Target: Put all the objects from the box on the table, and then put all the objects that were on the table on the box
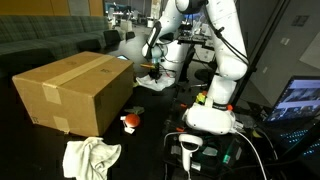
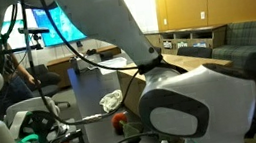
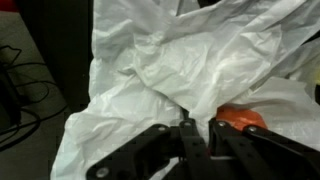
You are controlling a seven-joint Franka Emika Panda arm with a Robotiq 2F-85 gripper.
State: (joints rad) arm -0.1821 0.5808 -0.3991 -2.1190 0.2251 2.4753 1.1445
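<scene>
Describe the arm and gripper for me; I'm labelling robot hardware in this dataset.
The arm is glossy white, built of rounded, tube-like links. In an exterior view a dark grey round cap covers one joint, and a black cable runs beside it. The gripper is black, with angular, bar-like fingers.

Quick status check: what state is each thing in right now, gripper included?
gripper: shut, pinching the white bag
white bag: crumpled, held at a fold by the gripper
box: closed, seam taped, nothing on top
white cloth: crumpled, lying free on the table
laptop: open, screen lit
</scene>
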